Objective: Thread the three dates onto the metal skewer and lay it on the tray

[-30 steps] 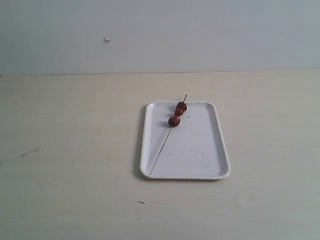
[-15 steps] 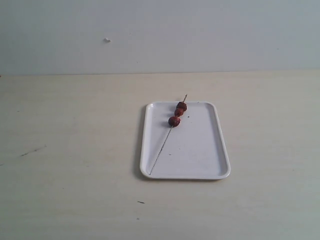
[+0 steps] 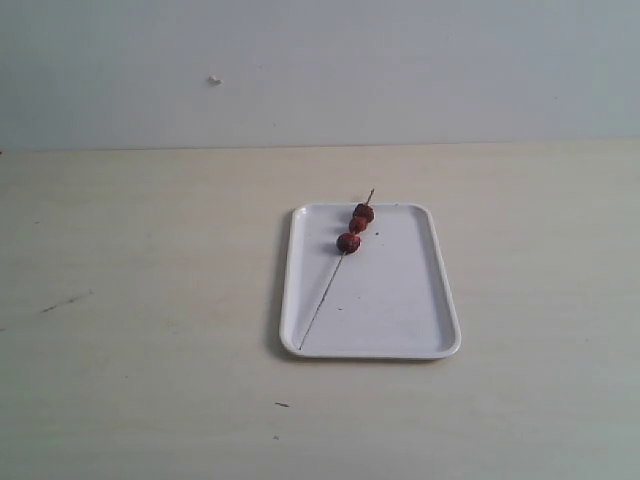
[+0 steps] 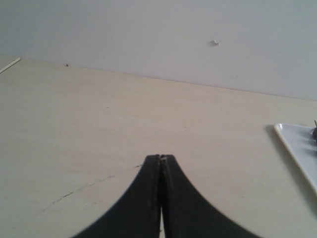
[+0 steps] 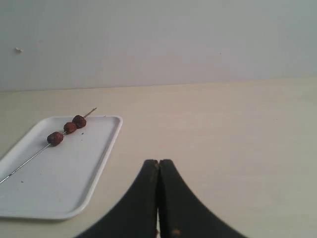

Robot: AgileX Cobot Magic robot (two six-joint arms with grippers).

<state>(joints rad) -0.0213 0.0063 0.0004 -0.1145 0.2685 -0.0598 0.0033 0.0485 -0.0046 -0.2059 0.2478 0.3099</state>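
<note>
Lying on tray (image 3: pixel 400 300), metal skewer (image 3: pixel 322 305) along 7-to-1 o'clock, 3 dates (image 3: pixel 358 225) toward 1; left gripper (image 4: pixel 160 158) and right gripper (image 5: pixel 158 161) pinched closed, empty; right likely nearer.

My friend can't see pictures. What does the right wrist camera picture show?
Three dark red dates sit threaded on a thin metal skewer lying on a white tray on a pale table. The right gripper, black and shut, is apart from the tray, holding nothing.
</note>
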